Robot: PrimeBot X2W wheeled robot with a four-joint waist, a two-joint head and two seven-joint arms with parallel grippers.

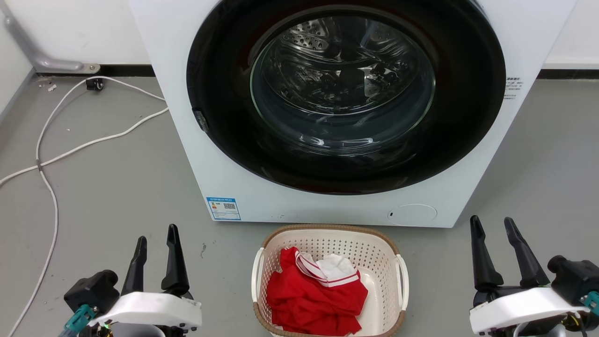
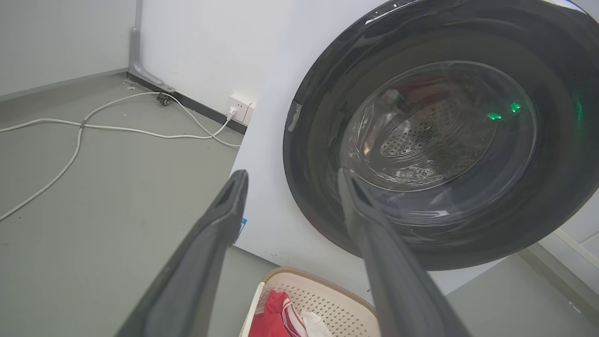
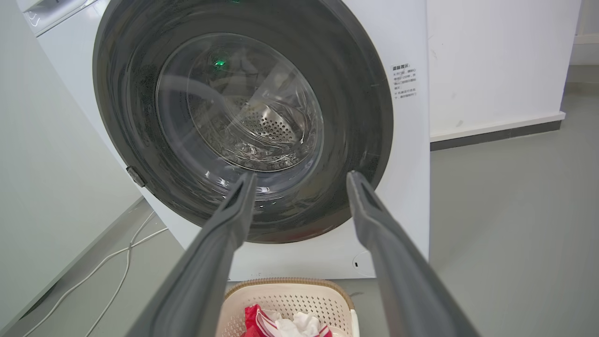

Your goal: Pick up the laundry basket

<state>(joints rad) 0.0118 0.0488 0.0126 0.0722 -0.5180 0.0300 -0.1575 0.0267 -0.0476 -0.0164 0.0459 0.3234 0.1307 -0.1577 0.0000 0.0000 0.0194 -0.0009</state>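
At the far left, a white cable (image 1: 39, 164) is trailing across the grey floor (image 1: 117, 187). At the lower left, the left gripper (image 1: 157, 233) is hovering above the floor with its two dark fingers spread apart, holding nothing. The laundry basket (image 1: 327, 228) is sitting on the floor between the two grippers, well apart from both and just in front of the washing machine (image 1: 271, 206). A red garment (image 1: 309, 299) with white stripes and a white cloth (image 1: 336, 267) are lying inside it. Behind the basket, the machine's round dark door (image 1: 224, 131) is standing closed, and the steel drum is showing through its glass. At the lower right, the right gripper (image 1: 492, 219) is hovering with its fingers likewise spread and empty.
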